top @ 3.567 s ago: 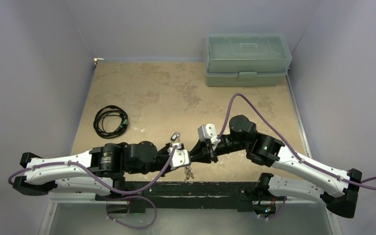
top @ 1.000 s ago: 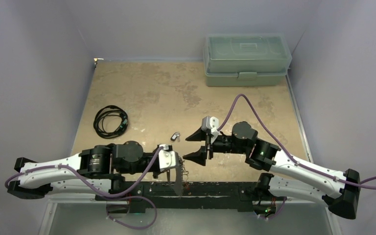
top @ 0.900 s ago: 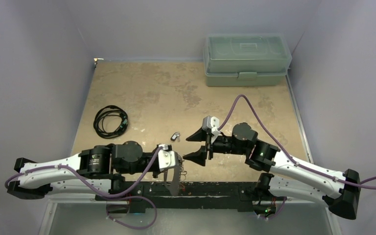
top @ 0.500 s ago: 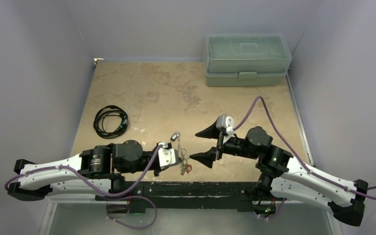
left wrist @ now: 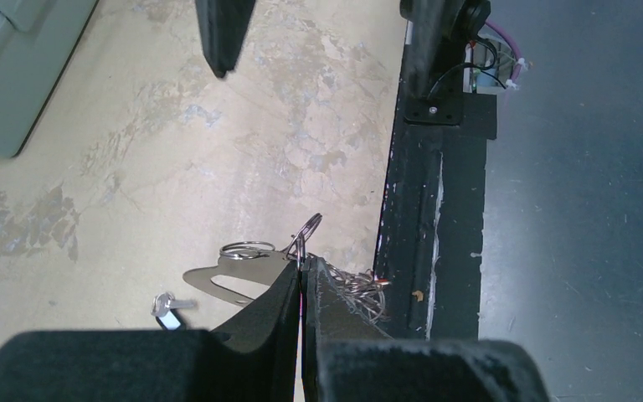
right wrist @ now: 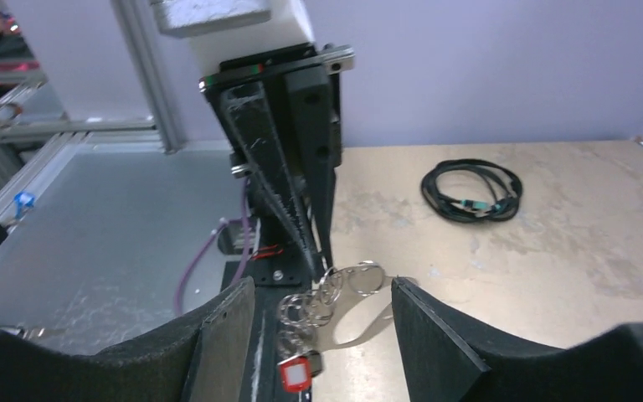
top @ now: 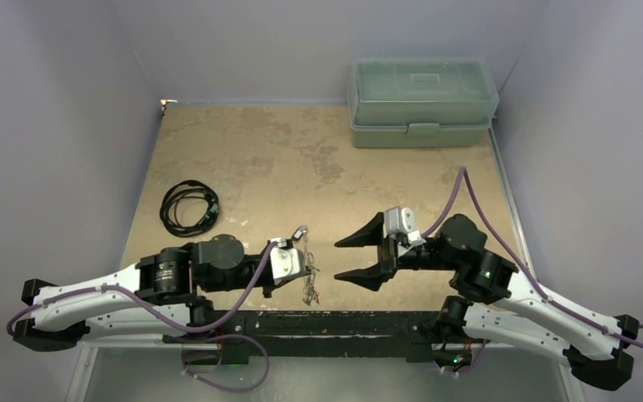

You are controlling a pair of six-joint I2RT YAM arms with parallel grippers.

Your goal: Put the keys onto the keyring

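Pinching left end effector [left wrist: 301, 283]: was pressed together on the keyring [left wrist: 233, 276], by the surface's [top: 259, 159] near edge.
Right end effector [top: 340, 259]: stood spread, empty, facing it.
Red-headed key [right wrist: 295, 371]: hung below the keyring.
Silvery key [left wrist: 165, 305]: lay loose on the surface.

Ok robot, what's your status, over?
Left tool shut on keyring. Right tool open, empty. One silver key loose on table. Nothing in the way.

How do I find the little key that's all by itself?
Start at the tan table and find the left gripper pinching a flat metal keyring. Beside that plate lies a tiny silver key. It lies alone on the table, while the other keys dangle in a bunch.
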